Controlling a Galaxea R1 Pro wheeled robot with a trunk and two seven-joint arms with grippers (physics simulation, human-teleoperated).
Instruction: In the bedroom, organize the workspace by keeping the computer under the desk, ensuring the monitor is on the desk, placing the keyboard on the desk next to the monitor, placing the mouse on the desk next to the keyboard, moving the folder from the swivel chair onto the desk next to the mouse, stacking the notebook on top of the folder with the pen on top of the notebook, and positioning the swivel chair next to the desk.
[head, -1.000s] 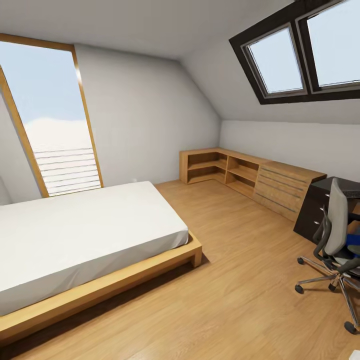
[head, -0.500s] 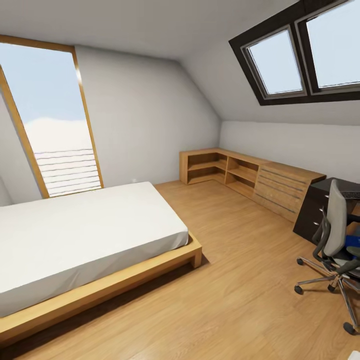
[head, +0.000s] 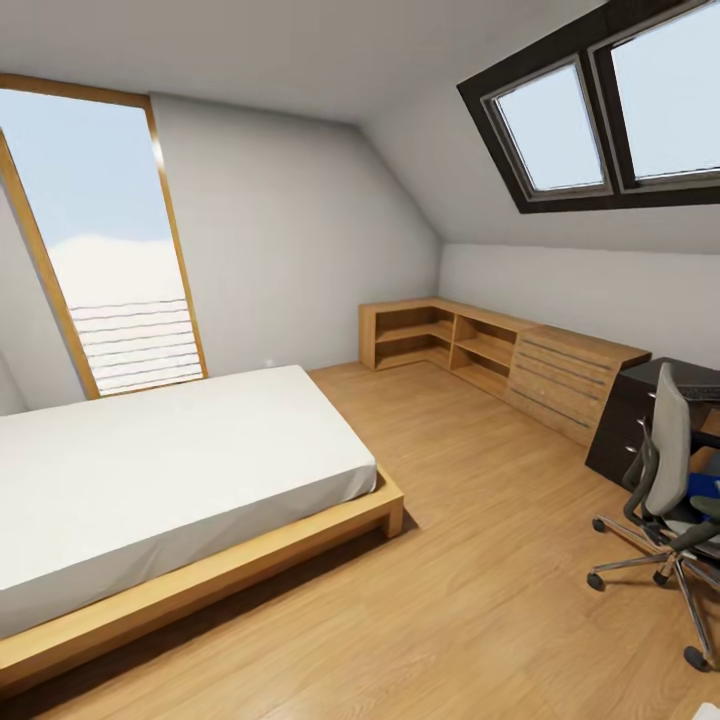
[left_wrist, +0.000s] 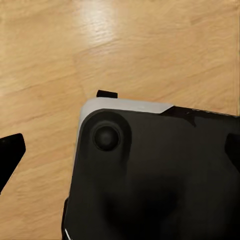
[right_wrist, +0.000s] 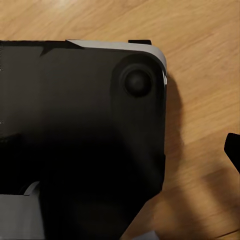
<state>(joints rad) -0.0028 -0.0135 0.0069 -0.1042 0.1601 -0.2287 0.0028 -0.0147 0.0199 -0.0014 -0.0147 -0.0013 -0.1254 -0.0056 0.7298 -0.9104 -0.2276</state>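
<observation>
Swivel chair (head: 668, 500): seen far right, beside the counter (head: 640, 415); right arm judged nearer.
Claws: state cannot be told.

Both wrist views look straight down onto the robot's own black base (left_wrist: 155, 175), its rounded corners edged in grey. A dark fingertip (left_wrist: 10, 152) of the left tool shows at one edge, and another fingertip (right_wrist: 233, 149) of the right tool likewise; their spread cannot be judged.
</observation>
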